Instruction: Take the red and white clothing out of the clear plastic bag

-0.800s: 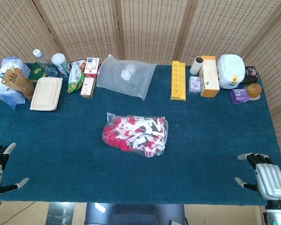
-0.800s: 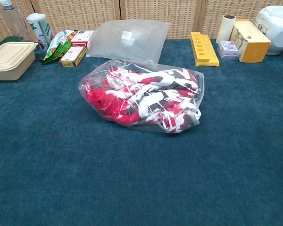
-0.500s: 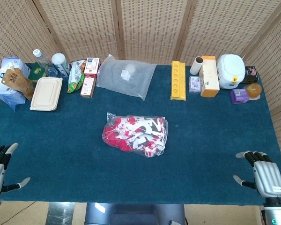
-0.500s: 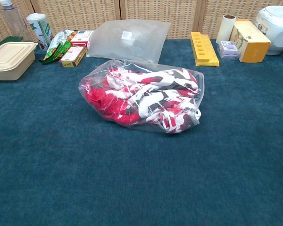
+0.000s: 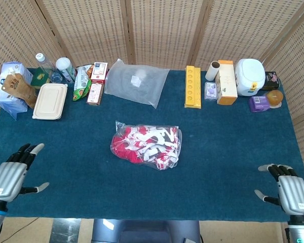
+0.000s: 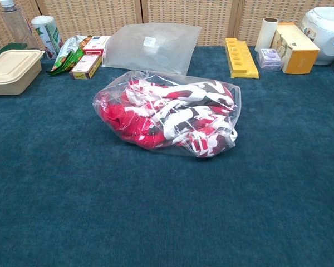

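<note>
Head view: clear plastic bag lying lengthwise left-to-right mid-desk, red and white clothing inside (frosted bag behind). Left hand, right hand spread, empty, well apart.

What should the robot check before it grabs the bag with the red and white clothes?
1. Clothes inside bag: ok, all of it is in there.
2. Bag lying free on the table, nothing on top: ok.
3. Left hand holding nothing, fingers apart: ok.
4. Right hand holding nothing, fingers apart: ok.
5. Hands at the bag: not ok, both sit at the near table edge, far from it.
6. Which end of the bag opens: cannot tell.
</note>
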`<state>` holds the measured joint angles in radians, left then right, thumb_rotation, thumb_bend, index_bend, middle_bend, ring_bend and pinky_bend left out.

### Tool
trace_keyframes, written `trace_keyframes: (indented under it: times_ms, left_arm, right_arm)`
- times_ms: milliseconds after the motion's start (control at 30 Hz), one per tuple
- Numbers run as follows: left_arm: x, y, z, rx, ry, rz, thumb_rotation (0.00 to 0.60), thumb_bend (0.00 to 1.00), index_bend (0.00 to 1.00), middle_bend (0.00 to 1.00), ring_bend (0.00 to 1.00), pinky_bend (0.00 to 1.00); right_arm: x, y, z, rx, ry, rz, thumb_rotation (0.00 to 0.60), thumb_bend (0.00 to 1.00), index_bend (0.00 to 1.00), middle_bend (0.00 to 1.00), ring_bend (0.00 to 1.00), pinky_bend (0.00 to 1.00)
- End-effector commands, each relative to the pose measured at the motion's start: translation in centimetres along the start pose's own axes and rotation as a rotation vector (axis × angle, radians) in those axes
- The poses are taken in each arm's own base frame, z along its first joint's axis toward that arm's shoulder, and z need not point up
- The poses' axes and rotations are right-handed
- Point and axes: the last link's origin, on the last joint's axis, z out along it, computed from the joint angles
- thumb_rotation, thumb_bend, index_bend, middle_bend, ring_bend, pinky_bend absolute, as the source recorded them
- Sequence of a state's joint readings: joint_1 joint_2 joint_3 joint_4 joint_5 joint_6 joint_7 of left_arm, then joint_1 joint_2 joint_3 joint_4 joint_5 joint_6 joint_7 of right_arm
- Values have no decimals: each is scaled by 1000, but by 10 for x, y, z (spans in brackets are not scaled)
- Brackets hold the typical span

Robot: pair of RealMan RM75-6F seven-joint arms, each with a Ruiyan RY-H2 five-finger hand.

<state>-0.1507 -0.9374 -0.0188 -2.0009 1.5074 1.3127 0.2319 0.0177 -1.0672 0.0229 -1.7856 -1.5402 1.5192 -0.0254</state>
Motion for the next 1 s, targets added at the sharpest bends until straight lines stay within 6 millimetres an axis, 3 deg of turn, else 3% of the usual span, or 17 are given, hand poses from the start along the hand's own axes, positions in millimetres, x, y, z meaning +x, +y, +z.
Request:
trace_keyframes:
  times_ms: [33, 300, 567, 800, 1000]
  left_arm:
    - [11, 31, 31, -124, -20, 22, 600, 98, 69, 125, 63, 193]
    - [10, 98, 101, -297, -148, 87, 600, 74, 56, 124, 63, 191]
    - [-8, 171, 170, -389, -218, 188, 600, 53, 0, 83, 30, 185]
    - [-26, 228, 207, -404, -248, 201, 600, 47, 0, 83, 26, 184]
    - [-43, 252, 226, -398, -285, 260, 600, 42, 0, 83, 22, 184]
  right_arm:
    - [0, 1, -2, -1, 3, 4, 600, 62, 356, 383, 326, 242]
    - [0, 5, -7, -3, 14, 10, 600, 62, 356, 383, 325, 242]
    - [3, 12, -12, -29, 28, 14, 600, 62, 356, 383, 323, 239]
    - [7, 17, -13, -43, 38, 12, 600, 62, 356, 383, 322, 239]
    - [8, 17, -11, -45, 41, 16, 600, 62, 356, 382, 322, 239]
